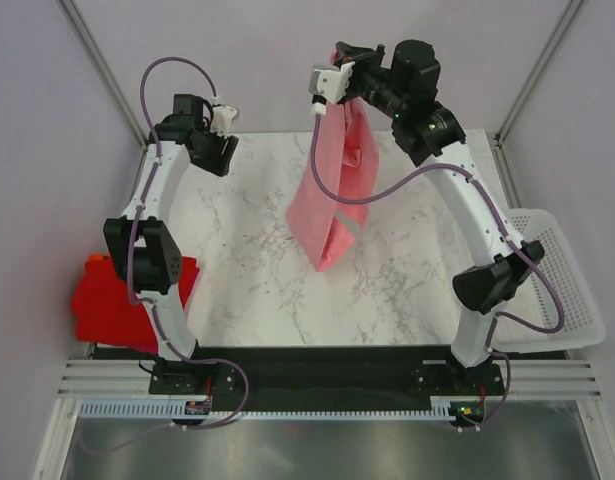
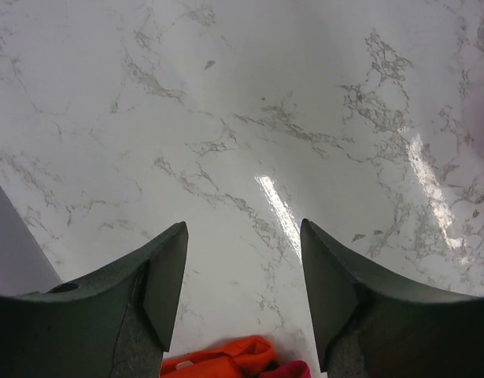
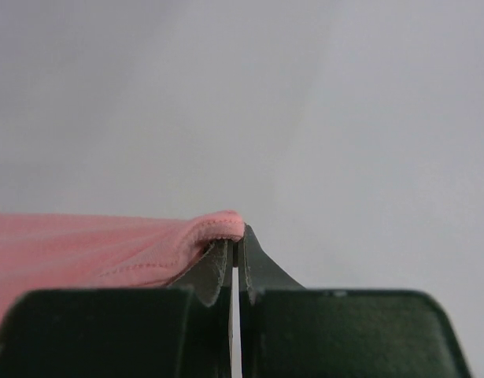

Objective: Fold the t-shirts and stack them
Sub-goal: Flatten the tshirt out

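Note:
My right gripper (image 1: 325, 88) is raised high over the back of the table and shut on a hem of the light pink t-shirt (image 1: 334, 190), which hangs down from it with its lower end near the table. In the right wrist view the pink hem (image 3: 214, 228) is pinched between the closed fingertips (image 3: 238, 244). My left gripper (image 1: 223, 115) is open and empty above the back left of the table; its fingers (image 2: 164, 276) frame bare marble. The folded red t-shirt (image 1: 112, 300) lies at the left edge, with orange cloth (image 2: 218, 358) beside it.
A white perforated basket (image 1: 557, 280) stands off the table's right edge. The marble tabletop (image 1: 247, 270) lies under the hanging shirt. Frame posts stand at the back corners.

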Available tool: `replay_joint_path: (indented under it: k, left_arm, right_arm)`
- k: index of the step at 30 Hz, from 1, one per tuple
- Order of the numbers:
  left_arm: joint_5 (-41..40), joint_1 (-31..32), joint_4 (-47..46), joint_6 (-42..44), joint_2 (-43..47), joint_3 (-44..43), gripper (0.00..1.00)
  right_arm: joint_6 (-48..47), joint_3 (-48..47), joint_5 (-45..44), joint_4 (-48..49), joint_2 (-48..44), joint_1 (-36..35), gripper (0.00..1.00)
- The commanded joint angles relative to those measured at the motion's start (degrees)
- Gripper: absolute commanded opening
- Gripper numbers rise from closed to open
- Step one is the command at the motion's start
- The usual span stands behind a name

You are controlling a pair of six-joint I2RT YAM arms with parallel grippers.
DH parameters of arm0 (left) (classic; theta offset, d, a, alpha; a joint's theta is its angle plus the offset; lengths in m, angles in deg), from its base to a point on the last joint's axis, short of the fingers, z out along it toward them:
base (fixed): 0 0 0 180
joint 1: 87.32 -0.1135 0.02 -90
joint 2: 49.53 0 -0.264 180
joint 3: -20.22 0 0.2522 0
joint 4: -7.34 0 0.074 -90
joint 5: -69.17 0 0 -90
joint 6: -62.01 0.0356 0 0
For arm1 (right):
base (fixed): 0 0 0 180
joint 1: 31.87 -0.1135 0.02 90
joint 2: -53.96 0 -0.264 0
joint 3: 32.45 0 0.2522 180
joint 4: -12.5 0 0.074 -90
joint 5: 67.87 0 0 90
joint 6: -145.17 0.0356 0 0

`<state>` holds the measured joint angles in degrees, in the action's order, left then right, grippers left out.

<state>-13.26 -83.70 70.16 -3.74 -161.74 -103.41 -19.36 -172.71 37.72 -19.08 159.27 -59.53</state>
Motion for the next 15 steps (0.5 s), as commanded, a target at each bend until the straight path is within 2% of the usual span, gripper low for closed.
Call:
replay_joint_path:
  k: [1,5,7,10,11,15]
  left_arm:
    - [-1.16,0.07,-2.39,1.06,5.93,-4.3,0.66]
    - [1.91,1.03,-1.95,0.89,7.96,-3.61,0.66]
    - [5.42,2.09,-1.86,0.54,8.58,-0.46,0.65]
    - [7.89,6.39,-1.16,1.06,9.63,5.68,0.61]
    - [7.9,9.45,-0.64,1.41,10.16,7.37,0.56]
    - [6.06,16.5,-0.72,1.5,10.52,15.81,0.58]
  right_arm:
    - [0.61,-5.94,-5.91,8.41,4.98,0.85,0.0]
    - [-1.15,-1.58,-9.26,8.95,7.53,2.52,0.0]
    - [-2.73,5.68,-11.1,8.86,7.53,3.31,0.0]
    - [-4.05,14.83,-15.85,8.51,8.32,4.02,0.0]
    - [-3.79,16.35,-18.9,8.25,9.37,4.02,0.0]
    - [-0.9,21.37,-24.01,8.07,11.75,5.07,0.0]
